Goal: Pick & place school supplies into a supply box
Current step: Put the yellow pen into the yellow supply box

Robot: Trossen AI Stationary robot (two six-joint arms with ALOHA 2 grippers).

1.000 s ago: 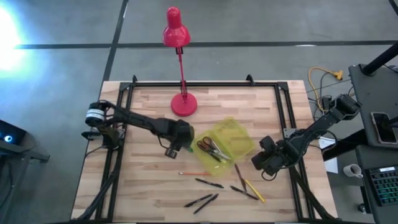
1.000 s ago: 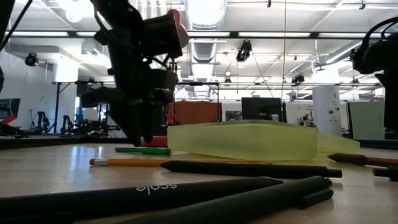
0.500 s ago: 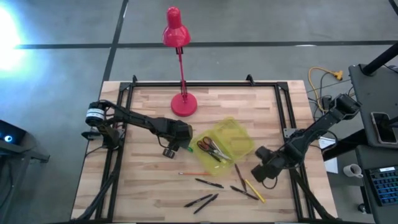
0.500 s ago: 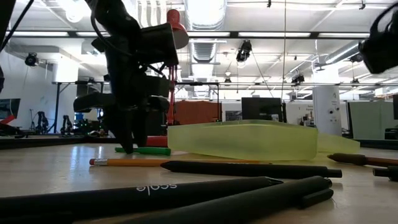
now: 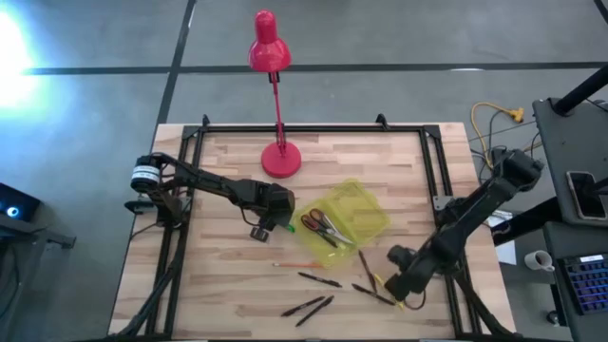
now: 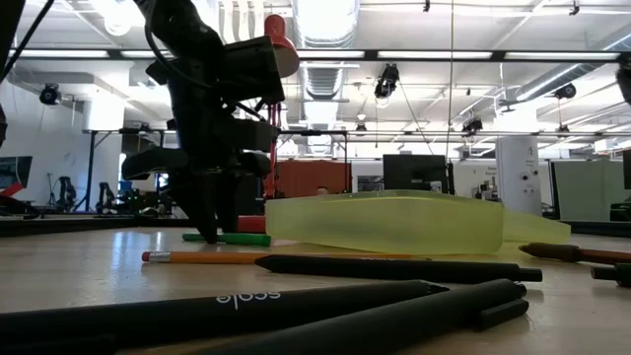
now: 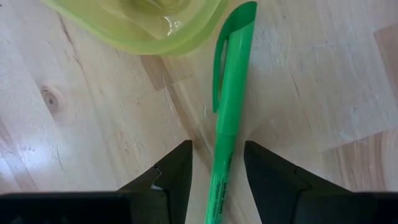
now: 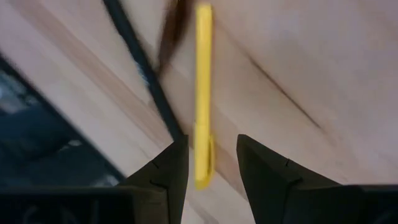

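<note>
My left gripper [image 5: 271,217] stands fingers-down at the table, left of the translucent yellow-green supply box [image 5: 356,214]. It is open, with one finger on each side of the green marker [image 7: 230,106], which lies flat on the wood beside a box corner [image 7: 143,25]. Red-handled scissors [image 5: 323,226] lie inside the box. My right gripper [image 5: 399,283] hovers open near the table's near-right part, its fingers [image 8: 211,143] on either side of a yellow marker [image 8: 202,93] that lies beside dark pens.
Black pens [image 5: 318,279] [image 5: 306,307] and an orange pencil [image 5: 296,264] lie on the wood nearer the near edge. A red desk lamp [image 5: 280,157] stands on its base at the far middle. Black rails frame the table's left, right and far sides.
My right gripper has travelled toward the table's near edge, from beside the box to above the yellow marker. My left gripper has barely moved around the green marker. The supplies and the box have stayed in place.
</note>
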